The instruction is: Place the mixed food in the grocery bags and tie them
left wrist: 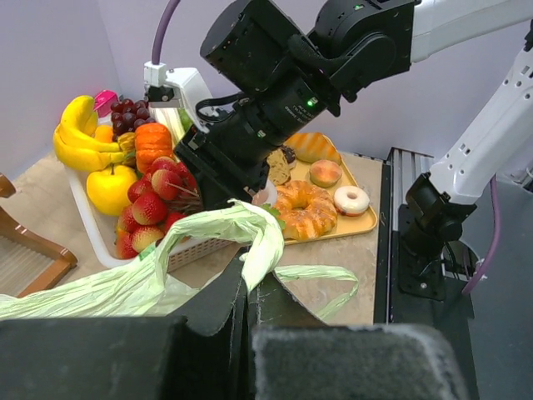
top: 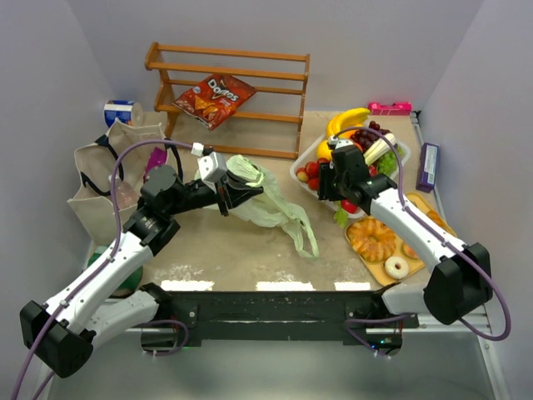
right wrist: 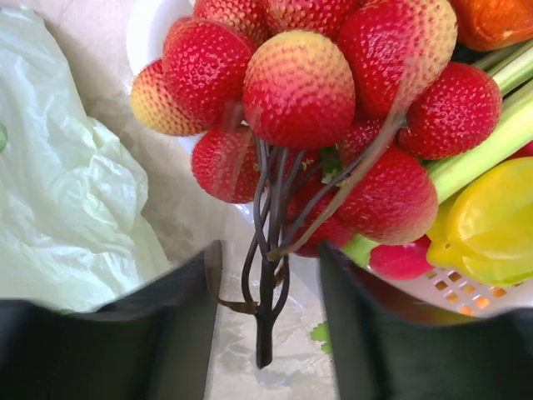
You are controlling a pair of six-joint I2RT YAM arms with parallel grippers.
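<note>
**Red fruit bunch [right wrist: 300, 92] straddled by right gripper [right wrist: 268, 333]; green plastic bag [top: 254, 187] pinched in left gripper [top: 223, 193]**

Entry 1, red fruit bunch. Lodged at the edge of the white basket [right wrist: 429, 287], on the side nearest the green plastic bag. Dark stems hanging down past the rim, set between the two right fingers [right wrist: 171, 333]. Fingers apart, a gap showing on either side of the stems, nothing clamped. Fruit itself beyond the fingertips, outside their span.

Entry 2, green plastic bag. Mid-table, one fold lifted and gripped between the left fingers [left wrist: 212, 312], pressed together on the film. Remainder trailing across the table toward the basket, one loop handle lying flat near the front edge.

Seen from the right wrist: the stems and the gaps beside them, plus a yellow fruit [right wrist: 483, 225] and green stalks [right wrist: 491, 133] behind the bunch.

Seen from the left wrist: the closed fingers on the fold, bananas [left wrist: 75, 133] and grapes [left wrist: 129, 112] at the far end of the basket.

Seen from the top: beige tote [top: 96, 187] standing at the left, well apart from both grippers; wooden rack [top: 237, 54] at the back, red snack packet [top: 214, 98] on it; tray [top: 366, 265] of doughnuts just beside the basket.
</note>
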